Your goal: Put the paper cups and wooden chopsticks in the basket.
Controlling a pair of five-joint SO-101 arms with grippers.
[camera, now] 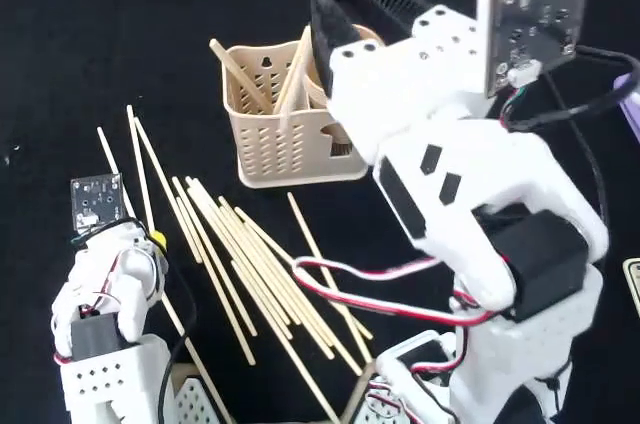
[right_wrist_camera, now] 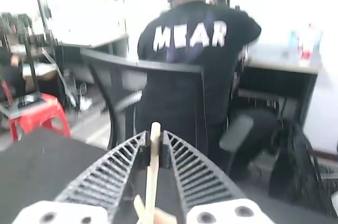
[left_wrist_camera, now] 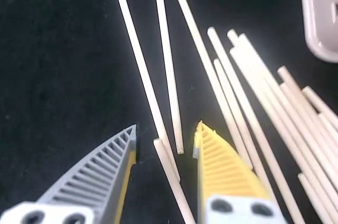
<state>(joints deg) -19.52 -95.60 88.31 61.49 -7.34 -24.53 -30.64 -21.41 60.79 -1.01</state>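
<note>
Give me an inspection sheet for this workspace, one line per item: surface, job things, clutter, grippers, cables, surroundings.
Surface: black table.
Job's things: beige basket holding a few chopsticks; many loose chopsticks lying on the table.
Clutter: a purple object and a cream one at the right edge.
Grippers: left gripper open, low over loose chopsticks; right gripper shut on one chopstick above the basket.
Cables: red, white and black wires looping off the right arm.
Surroundings: chair and red stool behind.

Your left arm (camera: 105, 294) and right arm (camera: 470, 184) wear white shells, black servos and red-white-black cables; the left gripper (left_wrist_camera: 167, 129) has one grey, one yellow ribbed finger.
</note>
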